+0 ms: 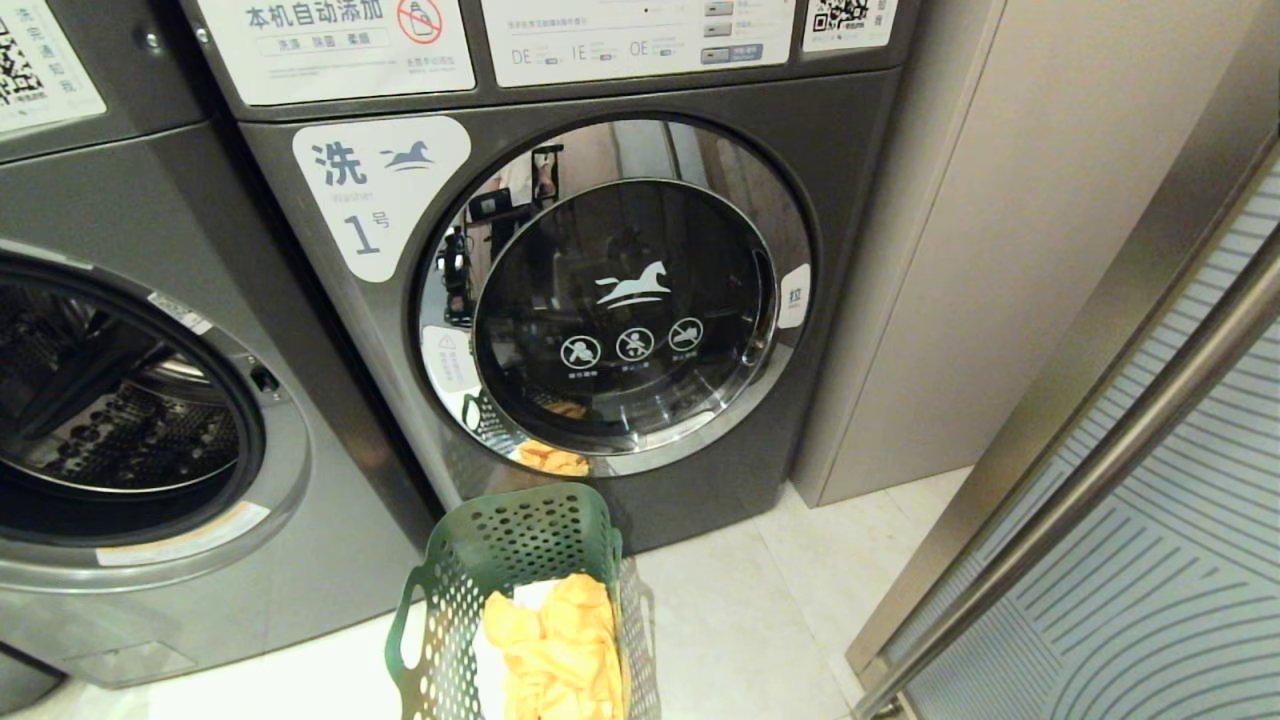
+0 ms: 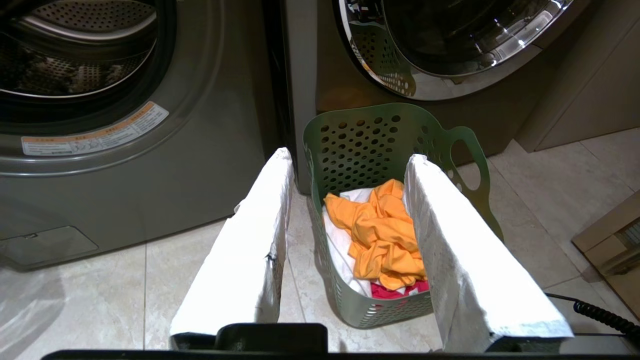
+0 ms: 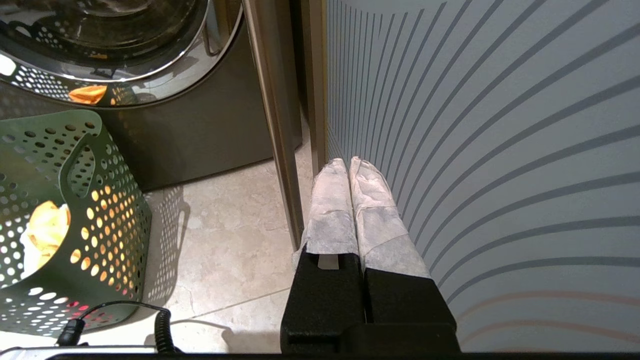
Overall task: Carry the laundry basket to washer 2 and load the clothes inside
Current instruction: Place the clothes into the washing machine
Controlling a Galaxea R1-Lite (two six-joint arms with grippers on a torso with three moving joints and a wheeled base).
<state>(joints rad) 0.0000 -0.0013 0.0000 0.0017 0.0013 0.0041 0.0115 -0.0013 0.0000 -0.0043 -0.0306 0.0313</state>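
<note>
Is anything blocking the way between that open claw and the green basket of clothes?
Nothing visible does. The left gripper hangs open above bare tiled floor, with the dark green perforated plastic laundry basket standing just past its fingertips, in front of the closed dark grey washer labelled 1.

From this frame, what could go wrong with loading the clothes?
1. The dark green perforated plastic basket stands before the closed dark grey washer labelled 1; the clothes could go into that one instead of the open-doored grey machine beside it.
2. The open left gripper holds nothing; the mustard-yellow garment remains in the basket.
</note>
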